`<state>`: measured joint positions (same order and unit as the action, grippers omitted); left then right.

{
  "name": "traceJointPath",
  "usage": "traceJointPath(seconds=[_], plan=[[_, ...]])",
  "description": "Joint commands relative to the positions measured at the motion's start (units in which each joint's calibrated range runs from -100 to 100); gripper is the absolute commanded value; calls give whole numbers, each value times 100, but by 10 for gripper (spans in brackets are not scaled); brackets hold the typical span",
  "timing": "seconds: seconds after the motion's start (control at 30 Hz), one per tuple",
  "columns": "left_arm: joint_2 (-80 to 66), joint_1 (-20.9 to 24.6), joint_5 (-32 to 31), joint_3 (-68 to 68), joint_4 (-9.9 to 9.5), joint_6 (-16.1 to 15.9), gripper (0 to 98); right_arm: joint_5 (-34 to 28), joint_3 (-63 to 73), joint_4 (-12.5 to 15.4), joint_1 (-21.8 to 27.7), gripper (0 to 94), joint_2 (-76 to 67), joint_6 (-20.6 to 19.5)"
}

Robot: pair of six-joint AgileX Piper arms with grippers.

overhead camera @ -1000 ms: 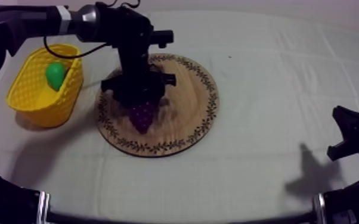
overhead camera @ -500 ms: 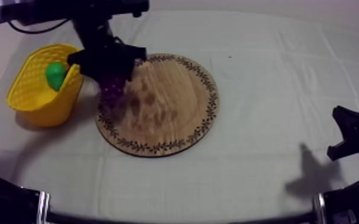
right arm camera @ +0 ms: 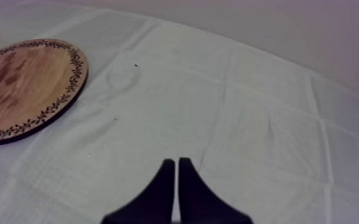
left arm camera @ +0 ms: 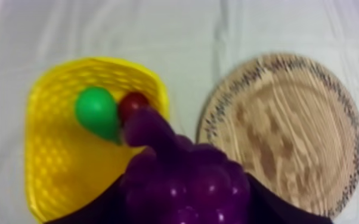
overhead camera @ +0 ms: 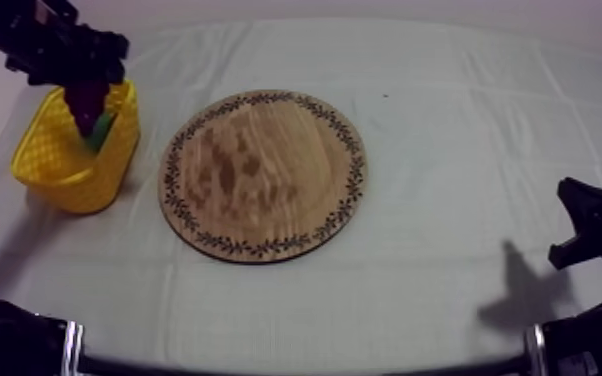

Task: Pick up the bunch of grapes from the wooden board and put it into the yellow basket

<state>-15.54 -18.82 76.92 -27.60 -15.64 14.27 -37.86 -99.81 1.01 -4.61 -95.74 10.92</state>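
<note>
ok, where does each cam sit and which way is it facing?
Top: above the table, looking down at a slant on wooden board and yellow basket; left claw over the basket.
Left wrist: on the left arm, looking down past the gripped bunch of grapes into the basket, at pear and small red fruit.
Right wrist: on the right arm, low, looking across the table toward the board; right claw shut, a wedge.
Shared: all three show board and basket.

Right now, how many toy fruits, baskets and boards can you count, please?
Toy fruit: 3 (purple bunch of grapes, green pear, small red fruit)
Yellow lattice basket: 1
Round wooden board with patterned rim: 1
Total: 5
</note>
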Motion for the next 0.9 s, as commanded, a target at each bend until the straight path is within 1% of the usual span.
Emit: traceJointPath(seconds=[0.0, 0.17, 0.27, 0.57, 0.67, 0.87], plan=[[-140, 218, -243, -9, -99, -55, 563, 4, 3, -1, 2, 4, -1, 0], [-76, 452, -803, -166, -373, -32, 542, 4, 3, -1, 2, 4, -1, 1], [99, 579, -973, -173, -446, -20, 534, 4, 3, -1, 2, 4, -1, 2], [765, 957, -1435, -381, -479, -18, 531, 4, 3, -1, 2, 4, -1, 0], [992, 1012, -1575, -515, -497, -3, 527, 4, 3, -1, 2, 4, -1, 0], [1388, 1091, -1664, -645, -507, 2, 525, 4, 3, -1, 2, 4, -1, 0]])
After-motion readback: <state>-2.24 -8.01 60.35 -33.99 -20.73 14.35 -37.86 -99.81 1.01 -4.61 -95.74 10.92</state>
